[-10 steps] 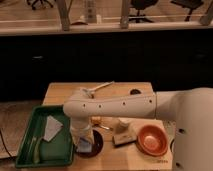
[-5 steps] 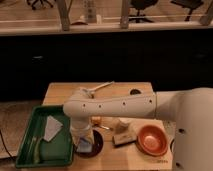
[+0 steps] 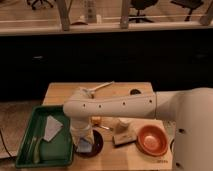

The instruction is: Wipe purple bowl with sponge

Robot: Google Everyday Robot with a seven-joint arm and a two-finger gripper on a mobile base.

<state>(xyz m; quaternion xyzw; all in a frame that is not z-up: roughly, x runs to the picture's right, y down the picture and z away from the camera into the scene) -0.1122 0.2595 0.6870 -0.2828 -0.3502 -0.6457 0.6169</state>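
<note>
The purple bowl [image 3: 96, 143] is dark and glossy and sits on the wooden table near its front edge, just right of the green tray. My gripper [image 3: 83, 143] hangs straight down from the white arm's wrist [image 3: 81, 126] over the left part of the bowl. It is shut on the sponge [image 3: 85, 147], a small light-blue pad that shows at its tip, held above the bowl. The wrist hides the bowl's left rim and most of the fingers.
A green tray [image 3: 26, 150] with a pale blue-white cloth [image 3: 52, 127] lies at the left. An orange bowl [image 3: 151, 140] stands at the right, with a cream block with a dark base [image 3: 123, 136] between the bowls. A white utensil [image 3: 101, 87] lies at the back.
</note>
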